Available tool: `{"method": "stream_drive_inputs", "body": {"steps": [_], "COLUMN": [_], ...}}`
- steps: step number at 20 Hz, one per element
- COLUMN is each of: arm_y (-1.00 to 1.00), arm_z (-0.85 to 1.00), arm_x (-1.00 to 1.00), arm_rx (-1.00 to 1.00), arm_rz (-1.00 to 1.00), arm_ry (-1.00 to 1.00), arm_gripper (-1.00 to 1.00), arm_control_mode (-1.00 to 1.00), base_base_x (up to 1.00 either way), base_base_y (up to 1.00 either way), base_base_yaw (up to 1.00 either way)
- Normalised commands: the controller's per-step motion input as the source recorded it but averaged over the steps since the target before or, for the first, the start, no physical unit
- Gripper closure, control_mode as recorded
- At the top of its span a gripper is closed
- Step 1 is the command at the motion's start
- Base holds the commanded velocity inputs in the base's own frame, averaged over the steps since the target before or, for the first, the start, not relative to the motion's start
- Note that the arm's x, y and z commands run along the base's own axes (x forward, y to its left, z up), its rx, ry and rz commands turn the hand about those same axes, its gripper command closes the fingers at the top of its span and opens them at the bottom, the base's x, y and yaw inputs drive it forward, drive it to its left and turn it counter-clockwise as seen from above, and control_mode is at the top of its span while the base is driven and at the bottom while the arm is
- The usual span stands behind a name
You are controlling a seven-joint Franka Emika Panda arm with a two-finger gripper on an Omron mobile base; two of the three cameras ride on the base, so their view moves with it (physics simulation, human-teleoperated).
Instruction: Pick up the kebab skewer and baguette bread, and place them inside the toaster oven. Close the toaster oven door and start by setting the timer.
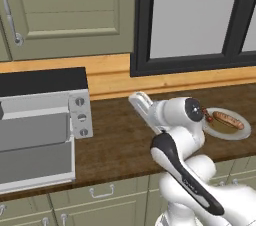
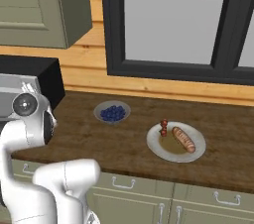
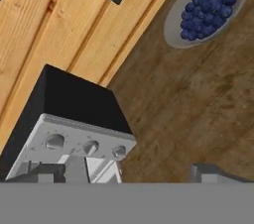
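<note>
On round plate [image 2: 196, 152]: golden baguette bread [image 2: 183, 139] (oblong), chunky kebab skewer [image 2: 163, 127]; pincer [image 3: 121, 174] wide.

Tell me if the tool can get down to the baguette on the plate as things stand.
Probably yes. The baguette bread lies uncovered on the plate, with the kebab skewer beside it and bare counter around. The tool is open, over the toaster oven side.

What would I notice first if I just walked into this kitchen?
Probably the big white robot arm rising in front of the brown counter. Next, the white plate at the counter's right holding a golden baguette beside a little kebab skewer, and a bowl of blueberries to its left. The silver toaster oven stands at the far left.
</note>
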Motion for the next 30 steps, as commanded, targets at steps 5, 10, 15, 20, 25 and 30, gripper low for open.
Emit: {"method": "stream_drive_inputs", "body": {"steps": [5, 10, 15, 20, 25, 30], "arm_y": [-0.69, -0.71, -0.81, -0.74, -0.46, -0.59], "arm_z": [0.03, 0.0, 0.0, -0.04, 0.0, -0.01], "arm_x": [-0.31, -0.44, -0.53, -0.35, 0.0, 0.0], "arm_rx": [-0.1, -0.25, -0.16, -0.11, -0.25, -0.21], "arm_rz": [-0.02, 0.03, 0.12, 0.21, 0.24, 0.17], "arm_ry": [0.0, 0.02, 0.0, 0.0, 0.02, 0.03], "arm_gripper": [-1.0, -1.0, -1.0, -1.0, -1.0, -1.0], "arm_control_mode": [-1.0, -1.0, -1.0, -1.0, -1.0, -1.0], "base_base_x": [0.0, 0.0, 0.0, 0.0, 0.0, 0.0], "base_base_y": [0.0, 0.0, 0.0, 0.0, 0.0, 0.0], "base_base_yaw": [0.0, 0.0, 0.0, 0.0, 0.0, 0.0]}}
